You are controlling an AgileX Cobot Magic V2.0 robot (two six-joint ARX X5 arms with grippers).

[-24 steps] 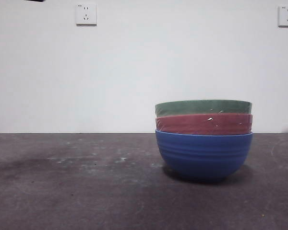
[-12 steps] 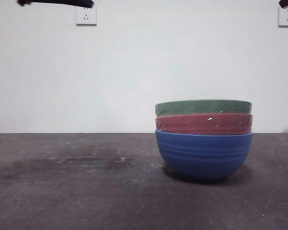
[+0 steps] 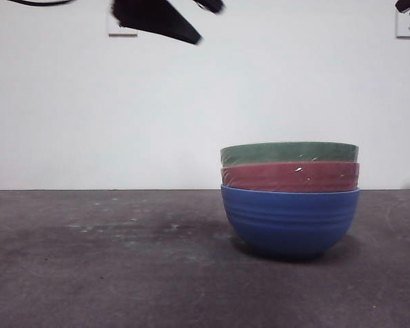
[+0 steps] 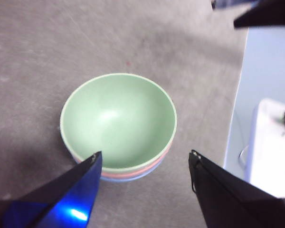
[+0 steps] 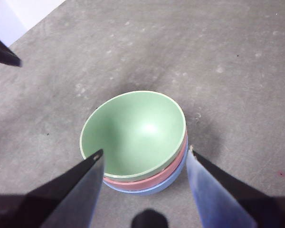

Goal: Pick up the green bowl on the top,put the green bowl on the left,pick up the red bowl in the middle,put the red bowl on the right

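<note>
First step is at hand: both pincers, left (image 4: 145,159) and right (image 5: 145,156), hang wide open and empty above the untouched sage-green ribbed bowl (image 3: 289,152); next, one must descend onto its rim.

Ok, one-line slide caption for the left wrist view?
Left gripper hovers open above the green bowl, stacked on the red bowl and blue bowl.

Three bowls sit nested in one stack on the right part of the worktop (image 3: 109,273): the green bowl (image 3: 290,152) on top, inside the red bowl (image 3: 290,177), which sits in the blue bowl (image 3: 290,222). Both claws, the left claw (image 4: 145,159) and right claw (image 5: 145,154), hang above the stack.
</note>
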